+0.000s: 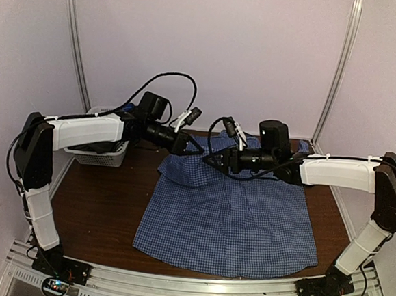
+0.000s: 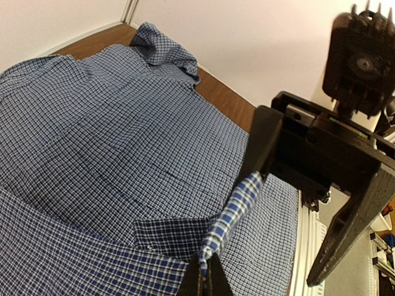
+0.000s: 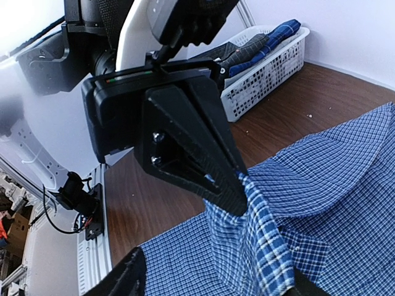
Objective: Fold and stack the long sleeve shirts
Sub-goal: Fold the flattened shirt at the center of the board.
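Grip status: the left gripper [image 2: 205,279] is clamped on a raised fold of the blue check shirt [image 1: 233,219]. The right gripper [image 3: 213,285] faces it, fingers spread wide either side of that fold. The rest of the shirt lies spread on the table [image 1: 104,209] below both.

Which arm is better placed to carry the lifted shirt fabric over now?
Left, probably. The left gripper is shut on lifted fabric of the blue checked shirt; the right gripper stands open beside it, gripping nothing.
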Robot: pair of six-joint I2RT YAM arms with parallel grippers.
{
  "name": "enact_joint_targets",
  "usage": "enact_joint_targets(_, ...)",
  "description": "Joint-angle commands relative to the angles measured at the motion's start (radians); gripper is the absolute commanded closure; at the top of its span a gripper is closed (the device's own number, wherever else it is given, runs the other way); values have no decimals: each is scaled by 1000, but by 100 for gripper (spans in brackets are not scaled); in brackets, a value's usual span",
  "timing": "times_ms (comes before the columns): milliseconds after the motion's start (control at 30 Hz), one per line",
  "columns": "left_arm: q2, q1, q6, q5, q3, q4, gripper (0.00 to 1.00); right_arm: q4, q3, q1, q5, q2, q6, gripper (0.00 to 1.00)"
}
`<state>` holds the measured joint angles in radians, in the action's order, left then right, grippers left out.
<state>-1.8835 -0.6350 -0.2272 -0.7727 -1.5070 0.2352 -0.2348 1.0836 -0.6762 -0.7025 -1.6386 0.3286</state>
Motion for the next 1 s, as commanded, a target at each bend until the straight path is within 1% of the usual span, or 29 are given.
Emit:
enact_joint_targets(0, 8, 1, -21, 42, 8, -66, 100, -53, -22, -31, -1, 36, 44, 43)
enact_joint_targets(233, 4, 1, -38, 34, 21, -94, 100, -4, -14, -37, 84, 19, 59, 64)
enact_joint_targets(333, 6, 1, -43, 26, 37, -102, 100, 22, 5, -37, 126, 6, 66, 75)
enact_joint_targets(500, 22, 1, -64, 25, 73, -135, 98, 55, 30, -36, 187, -4, 73, 89)
enact_joint_targets(567, 28, 1, -84, 35, 88, -149, 93, 64, 38, -37, 207, -5, 76, 94)
enact_joint_targets(633, 40, 1, -106, 66, 106, -163, 84, 72, 43, -37, 227, -6, 82, 99)
enact_joint_targets(767, 78, 1, -145, 183, 145, -159, 68, 111, 59, -37, 317, -13, 93, 100)
enact_joint_targets(833, 96, 1, -169, 256, 161, -130, 59, 119, 63, -38, 360, -14, 99, 100)
enact_joint_targets(900, 108, 1, -205, 350, 168, -65, 56, 134, 70, -37, 407, -16, 109, 100)
enact_joint_targets(967, 113, 2, -241, 428, 173, 11, 55, 151, 80, -37, 455, -19, 124, 100)
